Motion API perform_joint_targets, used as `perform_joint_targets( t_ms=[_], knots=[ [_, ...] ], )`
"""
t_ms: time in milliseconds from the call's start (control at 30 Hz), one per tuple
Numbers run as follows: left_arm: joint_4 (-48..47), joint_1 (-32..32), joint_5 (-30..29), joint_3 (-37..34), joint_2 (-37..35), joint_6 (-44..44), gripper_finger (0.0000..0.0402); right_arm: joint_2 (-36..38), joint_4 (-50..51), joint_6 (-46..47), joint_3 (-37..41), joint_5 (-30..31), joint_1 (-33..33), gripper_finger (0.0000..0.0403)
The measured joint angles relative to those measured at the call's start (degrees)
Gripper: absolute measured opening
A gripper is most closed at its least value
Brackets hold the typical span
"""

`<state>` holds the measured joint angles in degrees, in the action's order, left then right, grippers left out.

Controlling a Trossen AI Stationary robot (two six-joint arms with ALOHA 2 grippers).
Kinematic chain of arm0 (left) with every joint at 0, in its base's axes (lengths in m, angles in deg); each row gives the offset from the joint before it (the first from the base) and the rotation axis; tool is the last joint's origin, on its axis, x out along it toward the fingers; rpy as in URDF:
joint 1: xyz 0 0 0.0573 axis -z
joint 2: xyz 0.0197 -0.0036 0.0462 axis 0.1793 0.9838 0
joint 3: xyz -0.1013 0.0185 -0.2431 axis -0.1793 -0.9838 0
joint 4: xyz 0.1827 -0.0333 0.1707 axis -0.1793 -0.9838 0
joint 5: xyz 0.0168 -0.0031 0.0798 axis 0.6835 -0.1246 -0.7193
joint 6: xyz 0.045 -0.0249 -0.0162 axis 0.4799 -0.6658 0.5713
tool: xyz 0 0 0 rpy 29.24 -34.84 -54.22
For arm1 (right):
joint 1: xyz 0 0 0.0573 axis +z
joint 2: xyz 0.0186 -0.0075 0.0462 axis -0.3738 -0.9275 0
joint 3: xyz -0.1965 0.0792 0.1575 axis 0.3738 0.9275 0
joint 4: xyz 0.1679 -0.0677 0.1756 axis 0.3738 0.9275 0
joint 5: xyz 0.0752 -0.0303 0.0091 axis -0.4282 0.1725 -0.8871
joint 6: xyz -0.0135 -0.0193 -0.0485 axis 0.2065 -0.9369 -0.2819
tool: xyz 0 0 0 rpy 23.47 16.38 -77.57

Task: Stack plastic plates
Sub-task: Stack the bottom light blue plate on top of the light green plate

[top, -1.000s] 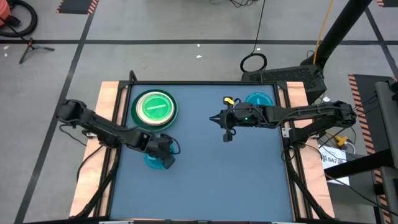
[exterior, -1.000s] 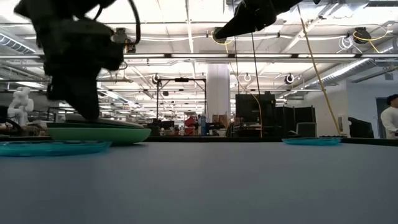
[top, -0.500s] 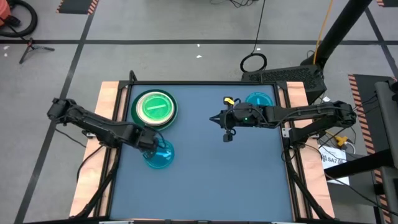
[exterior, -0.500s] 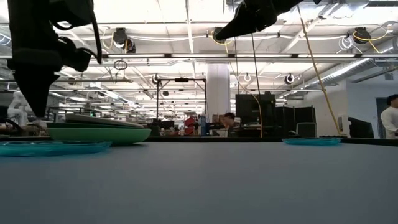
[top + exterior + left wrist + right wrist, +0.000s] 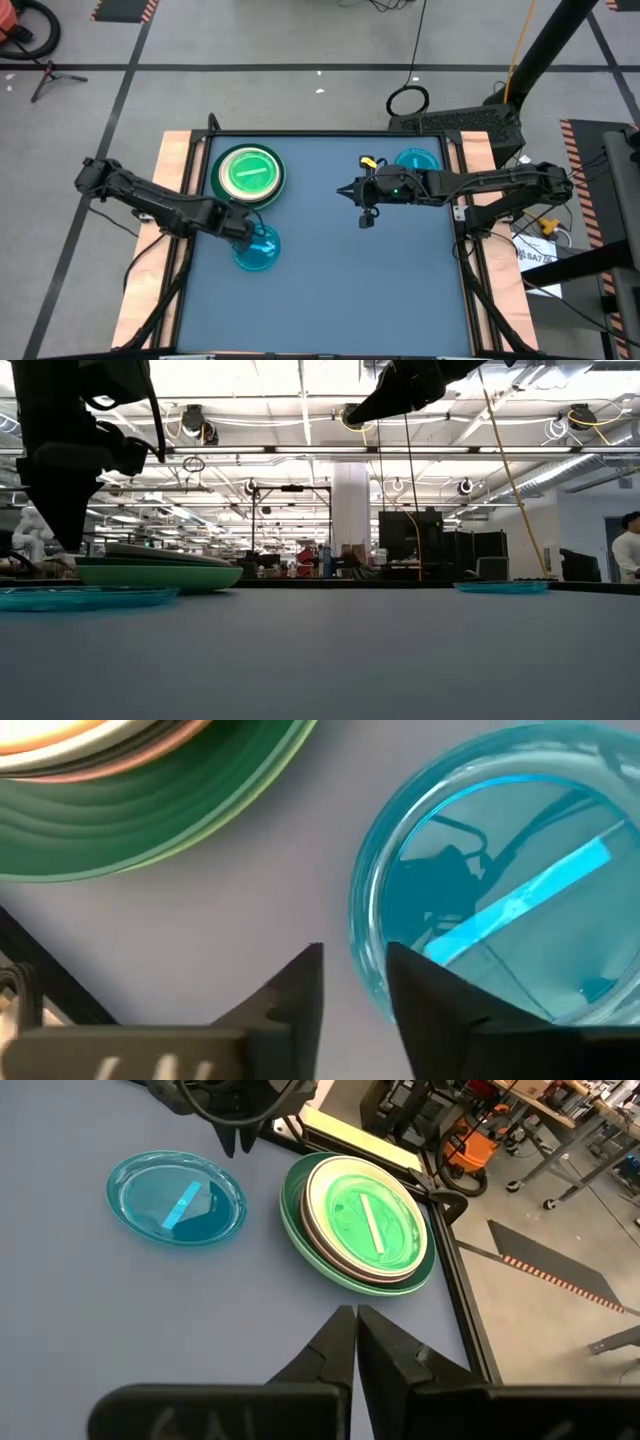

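Though apart from stack (image 5: 251, 174), cyan plate (image 5: 256, 248)

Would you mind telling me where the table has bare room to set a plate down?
Free: the near half of the table, and the middle between the stack and the right gripper. Crowded: around the left gripper.

Cyan plate (image 5: 500, 890) and green stack (image 5: 150, 800) both cut by the left wrist view's edges.
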<state>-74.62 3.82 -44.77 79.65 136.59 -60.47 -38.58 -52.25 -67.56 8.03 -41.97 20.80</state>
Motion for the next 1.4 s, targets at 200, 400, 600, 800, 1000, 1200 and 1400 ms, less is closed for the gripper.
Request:
perform_joint_targets(
  t_ms=[200, 400, 600, 800, 1000, 1200, 1400],
  knots=[
    [0.1, 0.2, -0.1, 0.0, 2.3, -1.1, 0.0181, 0.0, 0.2, 0.0, 0.0, 0.0, 0.0, 0.0008],
    [4.8, 0.2, -0.4, -2.8, 3.3, -0.8, 0.0197, 0.0, 0.7, 0.0, 0.0, 0.0, 0.0, 0.0008],
    [9.8, 0.2, 0.2, -8.9, 3.3, -4.6, 0.0197, 0.0, 0.7, 0.0, 0.0, 0.0, 0.0, 0.0008],
    [19.2, 0.2, 1.7, -13.3, 3.0, -4.4, 0.0197, 0.0, 0.7, 0.0, 0.0, 0.0, 0.0, 0.0008],
    [18.6, 0.8, 1.3, -12.9, 2.3, -5.3, 0.0170, 0.0, 0.7, 0.0, 0.0, 0.0, 0.0, 0.0008],
    [19.7, 1.7, 1.2, -13.0, 2.3, -5.2, 0.0100, 0.0, 0.7, 0.0, 0.0, 0.0, 0.0, 0.0008],
    [19.3, 2.1, 0.7, -12.9, 2.3, -6.6, 0.0038, 0.0, 0.7, 0.0, 0.0, 0.0, 0.0, 0.0008]
  ],
)
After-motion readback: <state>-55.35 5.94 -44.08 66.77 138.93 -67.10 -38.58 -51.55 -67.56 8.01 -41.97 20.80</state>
